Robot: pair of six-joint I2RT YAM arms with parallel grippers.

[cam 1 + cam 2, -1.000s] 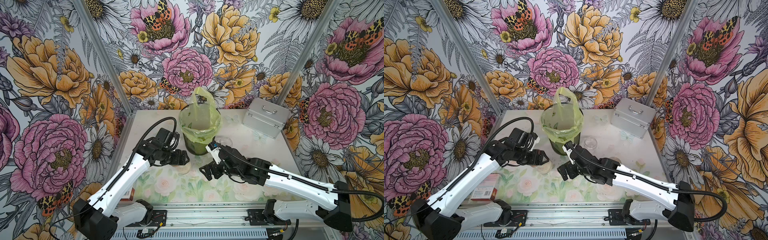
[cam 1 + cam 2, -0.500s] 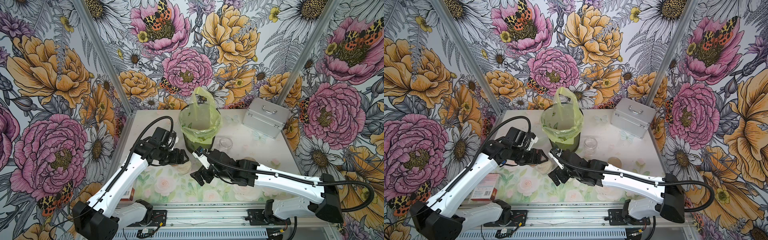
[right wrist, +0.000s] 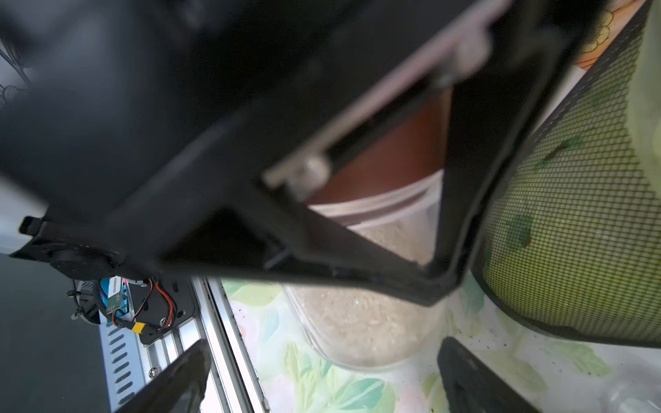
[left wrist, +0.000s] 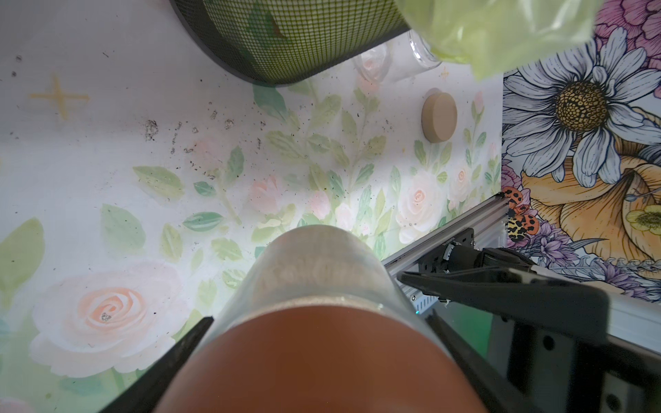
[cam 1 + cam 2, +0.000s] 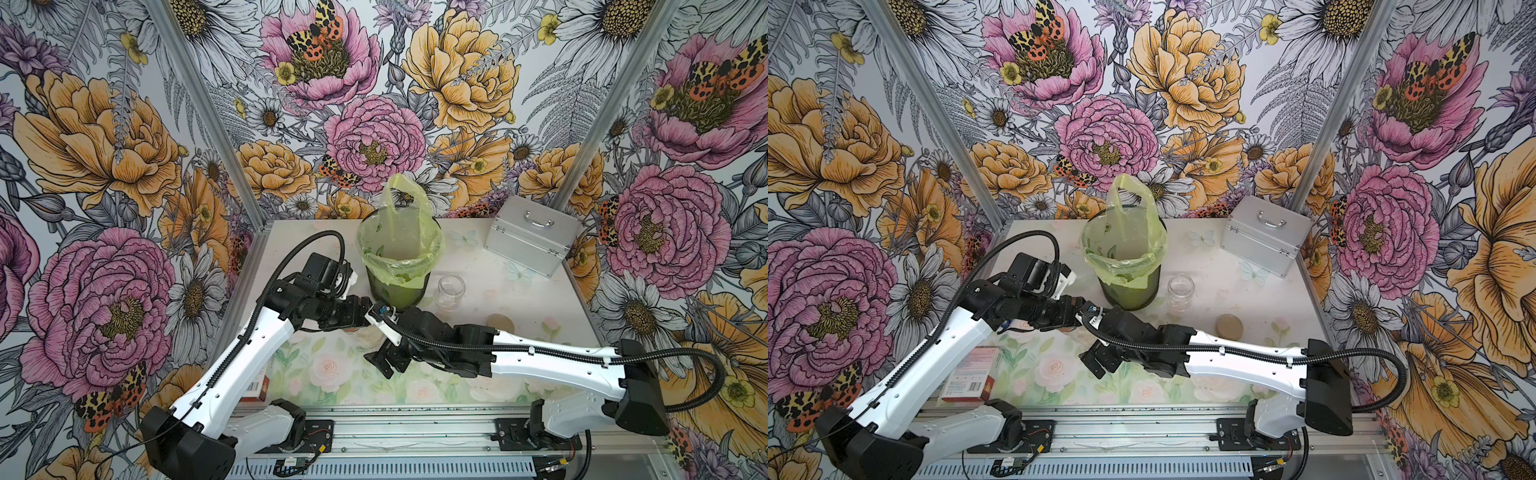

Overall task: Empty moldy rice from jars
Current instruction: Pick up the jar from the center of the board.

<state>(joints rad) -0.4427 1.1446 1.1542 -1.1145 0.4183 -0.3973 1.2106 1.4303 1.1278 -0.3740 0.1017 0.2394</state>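
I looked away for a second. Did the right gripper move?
Yes. The right gripper slid toward the robot's left, past the front of the bin, away from the empty jar.

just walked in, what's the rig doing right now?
Left gripper is clamped on the copper lid of a jar holding rice, lid on, next to the mesh bin. Right gripper is open and lined up at that jar's glass body, not gripping it. A second jar stands open beside the bin and looks empty, its beige lid lying on the table.
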